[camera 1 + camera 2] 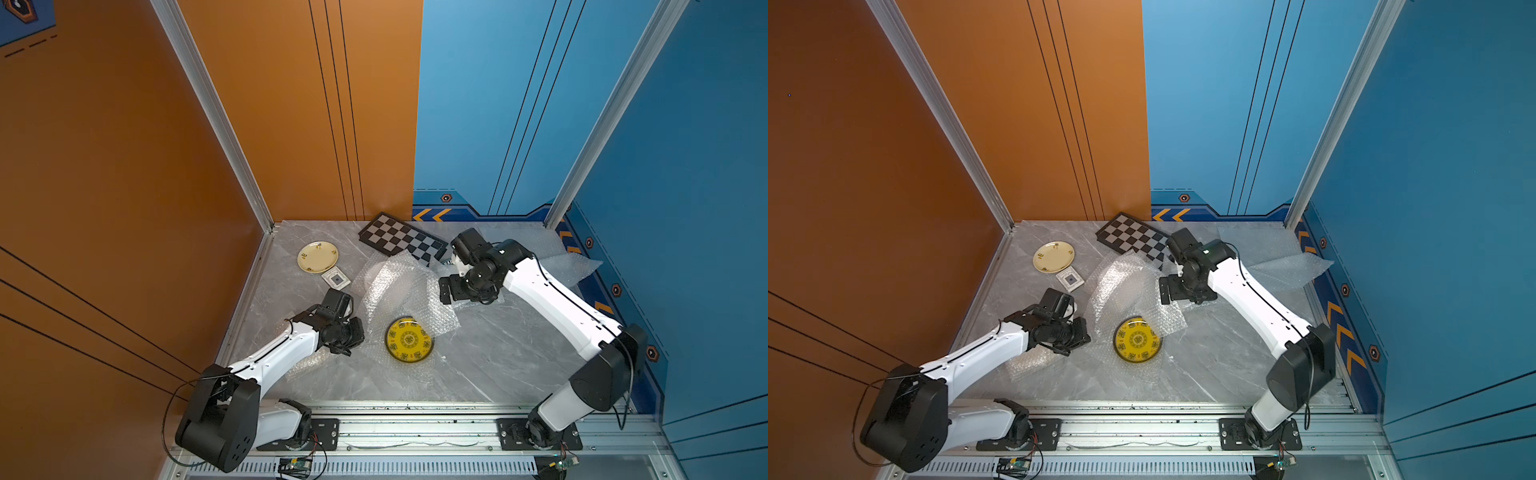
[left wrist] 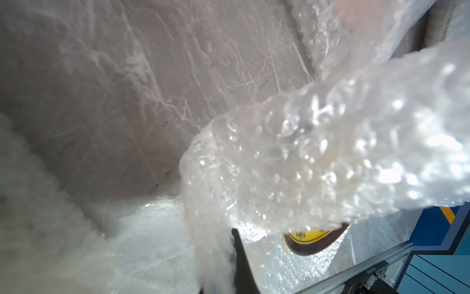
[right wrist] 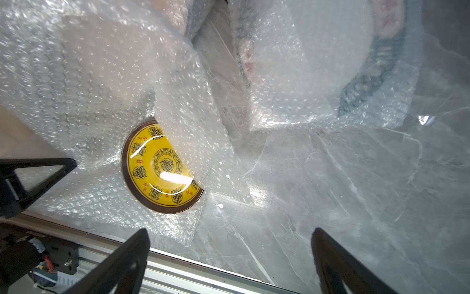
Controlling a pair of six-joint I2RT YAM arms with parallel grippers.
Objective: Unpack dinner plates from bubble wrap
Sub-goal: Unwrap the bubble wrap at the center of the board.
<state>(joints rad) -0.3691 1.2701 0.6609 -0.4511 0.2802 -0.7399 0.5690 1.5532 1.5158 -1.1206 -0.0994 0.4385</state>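
Left gripper (image 1: pixel 344 351) pinched shut on clear crinkly bubble wrap (image 2: pixel 305 152); beside it, dark-rimmed yellow patterned round plate (image 1: pixel 409 340) lies on wrap, far edge covered. Right gripper (image 3: pixel 230 230) spread wide, empty, mid-table. Pale yellow floral round plate (image 1: pixel 317 257) bare, far left.

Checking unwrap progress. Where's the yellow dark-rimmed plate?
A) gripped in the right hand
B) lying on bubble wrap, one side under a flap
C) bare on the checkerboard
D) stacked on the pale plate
B: the yellow plate lies flat on the bubble wrap, and a flap of that wrap covers one side of it.
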